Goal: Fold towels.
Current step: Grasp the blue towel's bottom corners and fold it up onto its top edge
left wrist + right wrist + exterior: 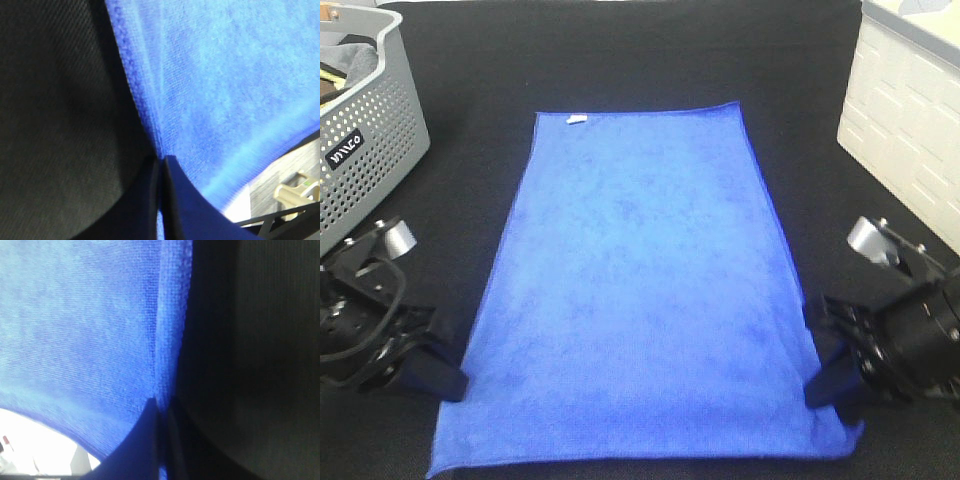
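Note:
The royal-blue towel [640,290] lies spread flat on the black table, long side running away from me, its small white tag [576,120] at the far edge. My left gripper [448,384] is shut on the towel's left hem near the front left corner; in the left wrist view the fingers [177,200] pinch the hem of the towel [225,85]. My right gripper [822,388] is shut on the right hem near the front right corner; in the right wrist view the fingers [145,440] close on the edge of the towel [85,325].
A perforated grey basket [365,140] with dark cloth inside stands at the back left. A white quilted box [910,120] stands at the back right. The black table cloth [650,60] surrounds the towel.

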Motion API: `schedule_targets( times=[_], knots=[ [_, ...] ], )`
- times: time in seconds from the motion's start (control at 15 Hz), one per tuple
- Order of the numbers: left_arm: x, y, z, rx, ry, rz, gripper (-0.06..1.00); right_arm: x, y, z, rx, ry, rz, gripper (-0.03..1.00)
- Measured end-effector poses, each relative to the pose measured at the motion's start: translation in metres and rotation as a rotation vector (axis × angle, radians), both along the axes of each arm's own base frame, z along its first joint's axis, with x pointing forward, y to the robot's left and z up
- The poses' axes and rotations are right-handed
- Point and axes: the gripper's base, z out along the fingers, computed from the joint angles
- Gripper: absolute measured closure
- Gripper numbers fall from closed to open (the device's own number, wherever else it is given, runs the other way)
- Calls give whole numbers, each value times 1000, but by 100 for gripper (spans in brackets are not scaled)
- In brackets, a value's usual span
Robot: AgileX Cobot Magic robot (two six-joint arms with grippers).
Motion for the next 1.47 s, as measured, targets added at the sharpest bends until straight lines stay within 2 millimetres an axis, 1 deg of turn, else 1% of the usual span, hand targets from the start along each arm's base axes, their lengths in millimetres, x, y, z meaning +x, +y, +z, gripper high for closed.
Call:
schedule_targets(
  times=[0.07, 0.13, 0.27, 0.33, 0.47, 0.53, 0.6, 0.73, 0.8, 0.87, 0.93, 1.0, 1.2, 1.4, 1.47],
  knots=[
    [-16, 3, 2, 11, 30, 2, 94, -17, -1, -3, -3, 32, 6, 97],
    [-16, 3, 2, 11, 30, 2, 94, -17, -1, -3, -3, 32, 6, 97],
    [-36, 6, -2, 16, 79, -13, 94, -34, -2, -5, -7, 54, 16, 97],
    [-38, 7, -3, 18, 84, -15, 94, -37, -3, -6, -7, 60, 16, 97],
    [-39, 7, -2, 17, 78, -16, 94, -36, -2, -5, -8, 57, 19, 97],
    [-37, 7, -1, 18, 73, -16, 94, -32, -2, -3, -8, 42, 24, 97],
    [-32, 6, 2, 16, 57, -12, 94, -23, -1, 2, -5, 9, 26, 97],
    [-12, 3, 13, 4, 8, 26, 94, 2, 2, 17, 3, -77, 33, 97],
    [1, 1, 21, 3, -34, 46, 94, 14, 4, 26, 11, -103, 38, 97],
    [15, 0, 30, 1, -70, 62, 94, 31, 7, 35, 20, -129, 43, 97],
    [42, -4, 42, 3, -117, 79, 94, 59, 10, 44, 27, -149, 59, 97],
    [59, -6, 47, 9, -139, 85, 94, 77, 12, 50, 27, -165, 63, 97],
    [111, -12, 54, 40, -170, 85, 94, 136, 19, 62, 29, -212, 71, 97],
    [164, -19, 61, 62, -226, 96, 94, 190, 25, 69, 28, -246, 83, 97],
    [189, -22, 66, 63, -266, 108, 94, 216, 28, 70, 19, -264, 89, 97]
  ],
)
